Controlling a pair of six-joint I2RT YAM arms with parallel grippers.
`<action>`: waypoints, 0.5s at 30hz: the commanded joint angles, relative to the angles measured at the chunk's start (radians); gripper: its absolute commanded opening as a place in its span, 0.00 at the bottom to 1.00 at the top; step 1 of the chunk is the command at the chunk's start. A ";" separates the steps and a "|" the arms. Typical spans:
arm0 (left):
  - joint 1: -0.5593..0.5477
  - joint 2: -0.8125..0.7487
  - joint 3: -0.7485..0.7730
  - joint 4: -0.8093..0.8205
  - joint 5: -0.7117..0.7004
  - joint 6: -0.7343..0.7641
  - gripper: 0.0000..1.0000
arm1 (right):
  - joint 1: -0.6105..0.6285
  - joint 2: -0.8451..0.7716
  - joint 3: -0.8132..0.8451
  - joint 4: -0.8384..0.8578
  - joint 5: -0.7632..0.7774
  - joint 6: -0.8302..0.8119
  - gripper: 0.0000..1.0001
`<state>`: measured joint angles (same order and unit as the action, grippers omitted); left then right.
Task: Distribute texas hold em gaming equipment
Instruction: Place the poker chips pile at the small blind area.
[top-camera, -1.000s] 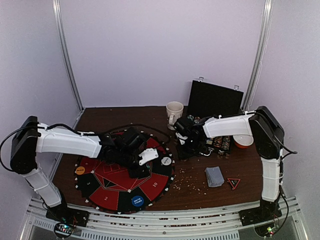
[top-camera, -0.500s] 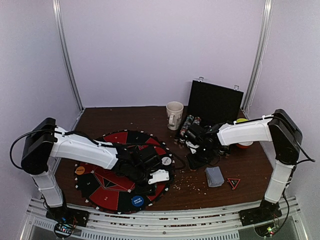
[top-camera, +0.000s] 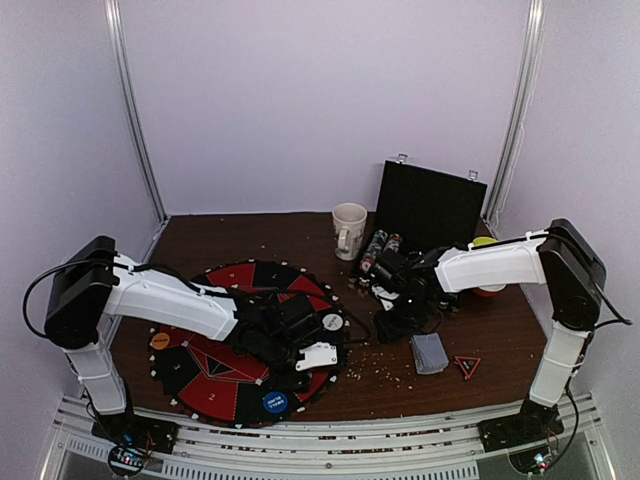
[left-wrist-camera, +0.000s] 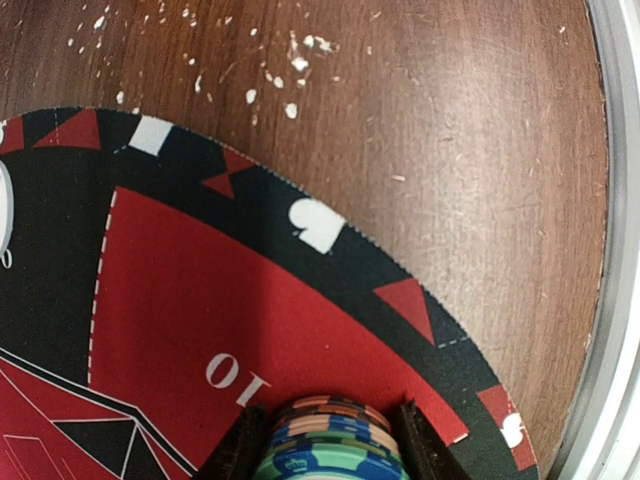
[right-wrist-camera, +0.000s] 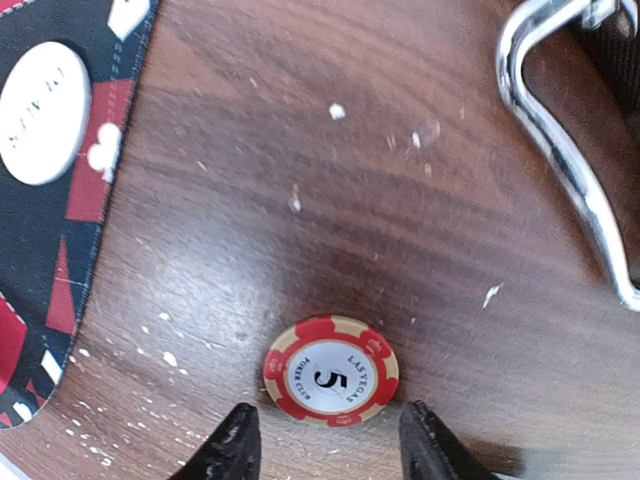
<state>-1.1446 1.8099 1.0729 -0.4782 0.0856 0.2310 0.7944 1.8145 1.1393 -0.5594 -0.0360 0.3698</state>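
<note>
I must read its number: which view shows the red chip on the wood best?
Right wrist view: the red chip lies flat, its 5 readable. Top view: too small to find. Left wrist view: absent.

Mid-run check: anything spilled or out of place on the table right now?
Yes: white crumbs are scattered over the bare wood beside the round mat, like a spill. A red 5 chip lies flat on the wood, off the mat, between the fingers of the open right hand.

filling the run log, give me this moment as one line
left tool: shut on chip stack over mat | right tool: open, red chip flat on table
</note>
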 joint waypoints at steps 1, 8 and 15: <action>-0.002 -0.035 -0.017 0.041 0.014 0.028 0.39 | 0.005 0.025 0.057 -0.045 0.036 -0.015 0.54; -0.001 -0.076 -0.031 0.060 0.014 0.031 0.63 | 0.006 0.077 0.076 -0.045 0.061 -0.023 0.59; 0.000 -0.103 -0.033 0.062 0.021 0.035 0.78 | 0.006 0.107 0.053 -0.050 0.041 -0.023 0.62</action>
<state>-1.1446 1.7432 1.0470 -0.4454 0.0895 0.2531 0.7944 1.8854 1.2076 -0.5728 -0.0055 0.3603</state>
